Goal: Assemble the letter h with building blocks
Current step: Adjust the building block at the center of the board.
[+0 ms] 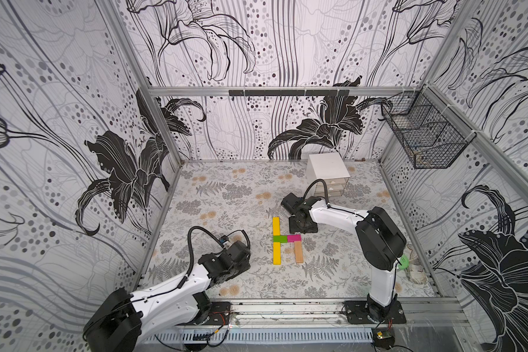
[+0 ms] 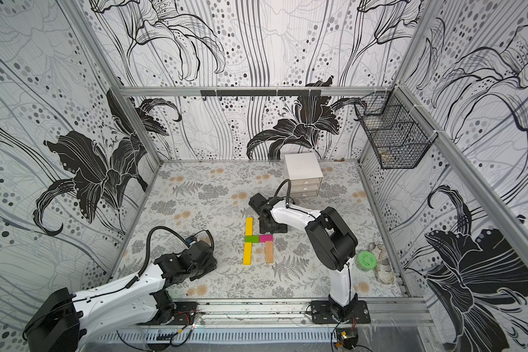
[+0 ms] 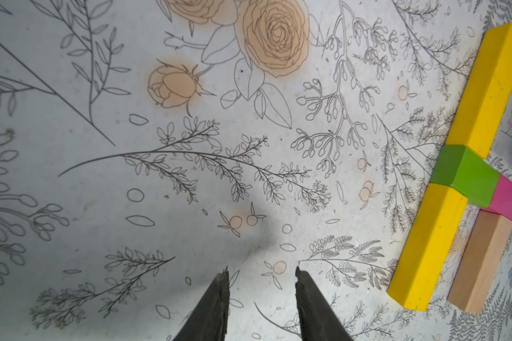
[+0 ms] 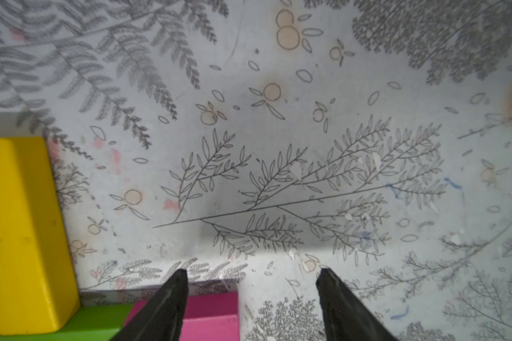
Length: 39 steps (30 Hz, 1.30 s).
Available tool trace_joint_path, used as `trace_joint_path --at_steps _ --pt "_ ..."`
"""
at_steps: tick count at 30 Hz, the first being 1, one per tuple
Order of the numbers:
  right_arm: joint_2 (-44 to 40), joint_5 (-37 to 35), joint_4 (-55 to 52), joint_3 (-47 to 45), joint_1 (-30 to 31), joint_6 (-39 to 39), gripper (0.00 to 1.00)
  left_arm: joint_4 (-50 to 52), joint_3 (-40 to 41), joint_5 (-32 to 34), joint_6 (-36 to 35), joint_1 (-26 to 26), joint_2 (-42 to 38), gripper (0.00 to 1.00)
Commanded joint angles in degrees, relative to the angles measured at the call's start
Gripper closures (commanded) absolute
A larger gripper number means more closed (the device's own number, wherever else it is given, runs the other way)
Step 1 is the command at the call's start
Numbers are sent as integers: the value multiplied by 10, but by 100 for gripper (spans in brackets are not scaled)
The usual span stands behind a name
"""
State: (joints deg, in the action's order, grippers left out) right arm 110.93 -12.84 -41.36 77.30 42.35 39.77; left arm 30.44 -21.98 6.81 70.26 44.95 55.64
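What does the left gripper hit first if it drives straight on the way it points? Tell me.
Probably the bare table mat, just past the left gripper and its open jaws. The letter h lies off to one side of that line, though depth is hard to judge.

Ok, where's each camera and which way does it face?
Both top views: high over the arm bases, looking down at the table and h; left arm and right arm show.
Left wrist: on the left arm, facing the table; left gripper open, h at the edge.
Right wrist: on the right arm, facing the table; right gripper open by the magenta block.
Shared: all see the h.
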Motion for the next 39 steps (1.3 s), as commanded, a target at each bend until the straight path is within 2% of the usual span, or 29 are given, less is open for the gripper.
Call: trace_joint_path --at_steps 1,15,21,28,39 --pt "7 1 2 -11 -1 -4 28 -8 4 3 -2 -3 -6 60" --pt "-6 4 19 -49 -1 -2 29 -6 5 3 -1 -4 -7 59" --pt "10 -2 4 -20 -1 -12 29 -6 6 2 0 -3 -6 60" --pt "-8 -26 -27 14 -2 -22 27 -5 7 2 0 -3 -8 59" --pt "-45 -27 -8 -72 -14 0 27 -12 14 0 0 -5 -8 59"
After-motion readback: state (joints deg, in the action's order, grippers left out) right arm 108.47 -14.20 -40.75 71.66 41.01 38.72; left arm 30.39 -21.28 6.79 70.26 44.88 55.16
